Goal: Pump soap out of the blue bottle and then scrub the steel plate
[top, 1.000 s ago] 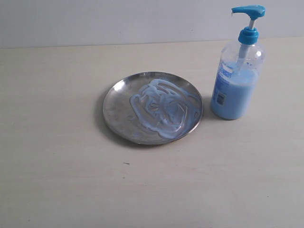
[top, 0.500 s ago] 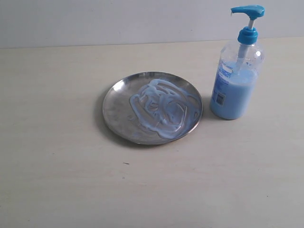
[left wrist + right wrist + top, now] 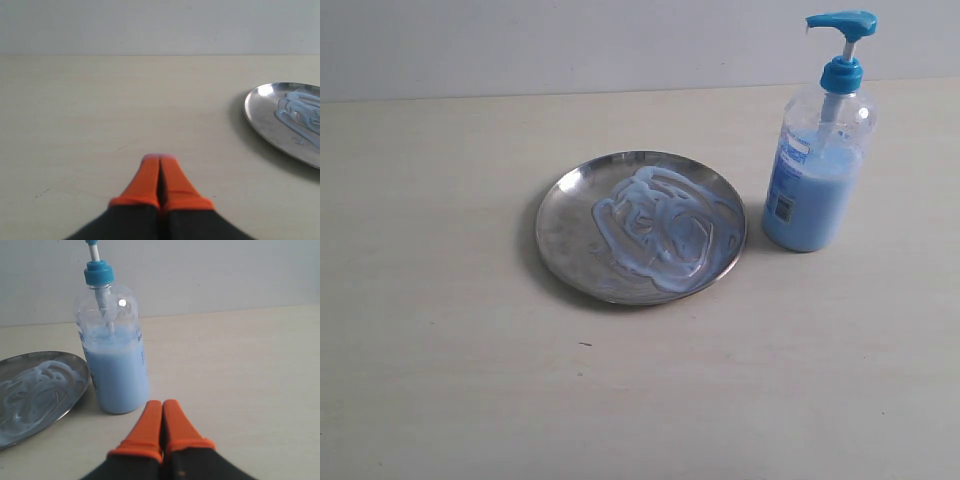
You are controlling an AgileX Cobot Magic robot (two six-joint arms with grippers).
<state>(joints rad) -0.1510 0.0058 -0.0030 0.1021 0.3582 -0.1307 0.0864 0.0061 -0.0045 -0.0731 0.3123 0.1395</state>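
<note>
The steel plate (image 3: 642, 226) lies in the middle of the table, its centre smeared with pale blue swirls of soap (image 3: 660, 228). To its right the blue bottle (image 3: 817, 178) stands upright, about half full of light blue liquid, its pump head (image 3: 842, 24) up. Neither arm shows in the exterior view. In the left wrist view my left gripper (image 3: 159, 158) is shut and empty, with the plate (image 3: 287, 120) well off to one side. In the right wrist view my right gripper (image 3: 162, 403) is shut and empty, held well above the table, back from the bottle and the plate (image 3: 40, 390).
The pale wooden table (image 3: 440, 380) runs back to a plain light wall (image 3: 570, 40). Nothing else stands on it in these views.
</note>
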